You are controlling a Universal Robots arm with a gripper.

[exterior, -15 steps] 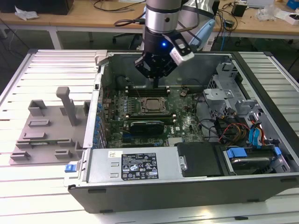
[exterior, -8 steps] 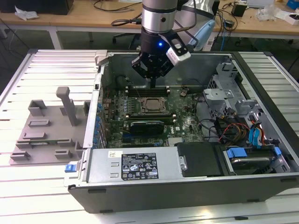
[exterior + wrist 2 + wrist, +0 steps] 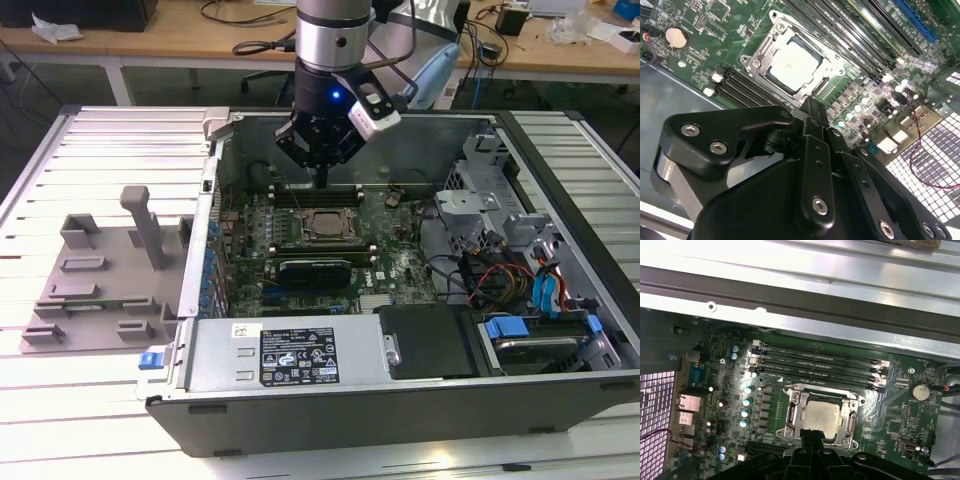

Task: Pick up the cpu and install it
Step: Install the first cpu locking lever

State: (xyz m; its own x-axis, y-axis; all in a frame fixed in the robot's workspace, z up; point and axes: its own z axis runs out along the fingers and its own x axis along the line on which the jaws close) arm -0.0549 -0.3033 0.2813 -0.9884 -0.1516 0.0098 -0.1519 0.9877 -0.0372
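Note:
The cpu (image 3: 322, 222) is a pale silver square lying flat inside the metal socket frame (image 3: 296, 222) on the green motherboard. Both wrist views show the cpu (image 3: 795, 65) (image 3: 822, 417) seated in the open frame, with nothing on top of it. My gripper (image 3: 321, 182) hangs inside the computer case, well above the socket and clear of the chip. Its black fingers (image 3: 812, 107) meet in one narrow tip and hold nothing. The gripper (image 3: 812, 437) tip stands high above the socket.
The open computer case (image 3: 300, 360) lies on a white slatted table. Memory slots (image 3: 815, 362) run beside the socket. A grey fixture tray with upright posts (image 3: 100, 285) sits at the exterior view's left. The drive cage and cables (image 3: 510, 270) fill the case's right side.

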